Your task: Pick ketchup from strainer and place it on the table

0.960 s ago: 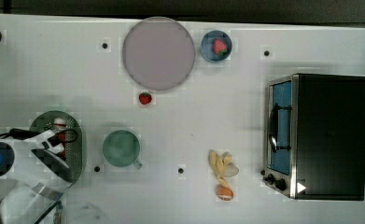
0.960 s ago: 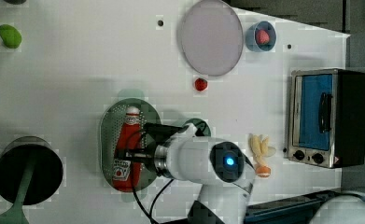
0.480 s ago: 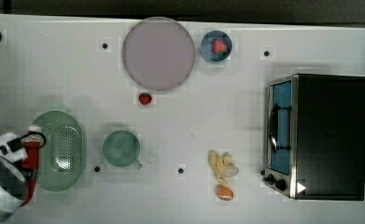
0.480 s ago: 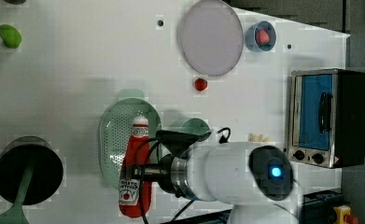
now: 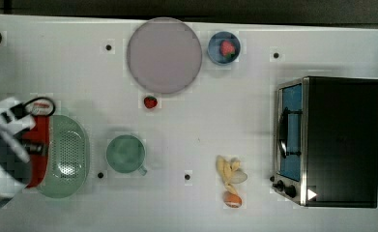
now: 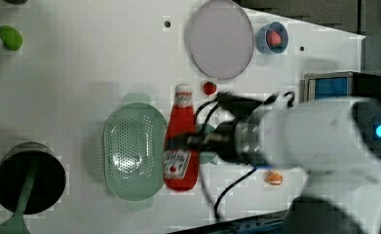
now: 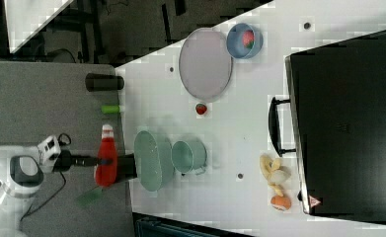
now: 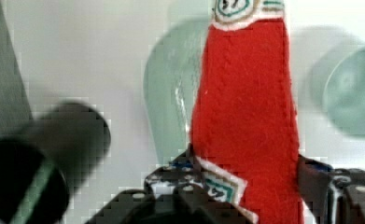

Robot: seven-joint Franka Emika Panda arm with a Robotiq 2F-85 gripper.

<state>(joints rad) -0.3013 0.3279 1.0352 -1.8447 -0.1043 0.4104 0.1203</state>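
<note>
1. One tool (image 6: 190, 141), the dark two-fingered end of the white robot arm, was clamped across the lower body of the small red soft ketchup bottle (image 6: 180, 141) with its white cap and white-and-dark label; in the wrist view the fingers (image 8: 313, 179) pressed both sides of the red body.
2. The bottle's long axis ran crosswise to the tool, cap toward the left view's top and label end toward the left view's bottom.
3. It hung clear of the pale green oval perforated plastic strainer (image 6: 132, 151), whose bowl held nothing.
4. In the left view the bottle appeared just off the strainer's right rim; in the right view it sat (image 7: 106, 158) to the strainer's (image 7: 153, 160) left, beyond the edge of the large white counter (image 7: 240, 123).
5. I judged the placing to turn on that offset: bare counter lay on the far side of the strainer from the arm, so the bottle had to travel back inward before lowering.
6. The round green mug (image 5: 125, 153) stood close beside the strainer and narrowed the landing space.
</note>
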